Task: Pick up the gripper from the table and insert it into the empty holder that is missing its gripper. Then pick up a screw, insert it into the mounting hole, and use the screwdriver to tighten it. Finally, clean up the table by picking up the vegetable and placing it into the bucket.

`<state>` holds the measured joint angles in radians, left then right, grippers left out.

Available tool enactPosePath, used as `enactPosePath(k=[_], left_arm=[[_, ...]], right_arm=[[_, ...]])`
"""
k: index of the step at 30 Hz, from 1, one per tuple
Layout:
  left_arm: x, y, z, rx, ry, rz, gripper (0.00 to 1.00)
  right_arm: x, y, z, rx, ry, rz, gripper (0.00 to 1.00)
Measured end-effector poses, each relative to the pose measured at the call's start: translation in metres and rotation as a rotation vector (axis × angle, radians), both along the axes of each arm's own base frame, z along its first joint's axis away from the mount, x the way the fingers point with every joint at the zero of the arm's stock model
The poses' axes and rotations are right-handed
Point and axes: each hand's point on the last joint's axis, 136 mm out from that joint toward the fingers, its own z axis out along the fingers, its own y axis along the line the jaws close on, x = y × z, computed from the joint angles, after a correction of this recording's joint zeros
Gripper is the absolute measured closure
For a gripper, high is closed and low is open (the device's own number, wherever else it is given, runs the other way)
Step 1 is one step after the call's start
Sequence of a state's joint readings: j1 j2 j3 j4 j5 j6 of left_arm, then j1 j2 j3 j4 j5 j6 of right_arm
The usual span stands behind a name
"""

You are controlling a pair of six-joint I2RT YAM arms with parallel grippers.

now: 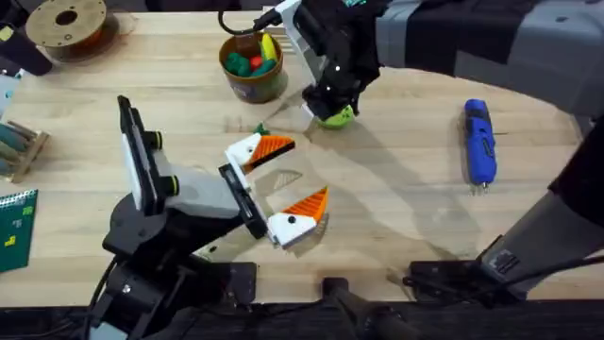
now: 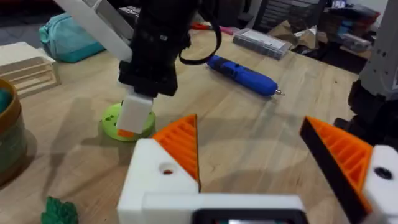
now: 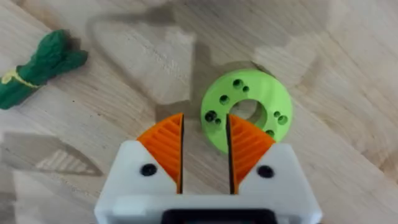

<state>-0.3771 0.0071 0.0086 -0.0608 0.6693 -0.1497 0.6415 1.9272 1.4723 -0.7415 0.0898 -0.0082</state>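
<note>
My left gripper (image 1: 294, 175) lies open low over the table's middle, and both of its white blocks carry orange ribbed tips. A small hole (image 2: 166, 169) shows in one block. My right gripper (image 1: 332, 106) reaches in from the right and hangs just above a bright green disc (image 3: 273, 99) whose holes are empty. Its orange pads (image 3: 165, 146) stand a narrow gap apart with nothing between them. The dark green vegetable (image 3: 37, 68) lies on the wood beside the left gripper's far tip. The blue screwdriver (image 1: 479, 142) rests at the right. The bucket (image 1: 255, 87) stands behind, holding toy foods.
A brown filament spool (image 1: 66, 24) sits at the back left. A wooden rack (image 1: 19, 146) and a green board (image 1: 17, 227) lie along the left edge. Bare wood stretches between the disc and the screwdriver.
</note>
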Motion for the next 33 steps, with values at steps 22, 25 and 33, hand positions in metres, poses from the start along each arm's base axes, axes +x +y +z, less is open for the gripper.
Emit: enactPosePath(k=[22,25,33], left_arm=[[0.0,0.0,0.0,0.0,0.0,0.0,0.014],[0.0,0.0,0.0,0.0,0.0,0.0,0.014],[0.0,0.0,0.0,0.0,0.0,0.0,0.014]], right_arm=[[0.007,0.001,-0.016,-0.026,-0.002,-0.006,0.852],[0.008,0.001,-0.015,-0.025,-0.003,-0.006,0.963],[0.006,0.0,-0.013,-0.033,0.009,-0.002,0.991]])
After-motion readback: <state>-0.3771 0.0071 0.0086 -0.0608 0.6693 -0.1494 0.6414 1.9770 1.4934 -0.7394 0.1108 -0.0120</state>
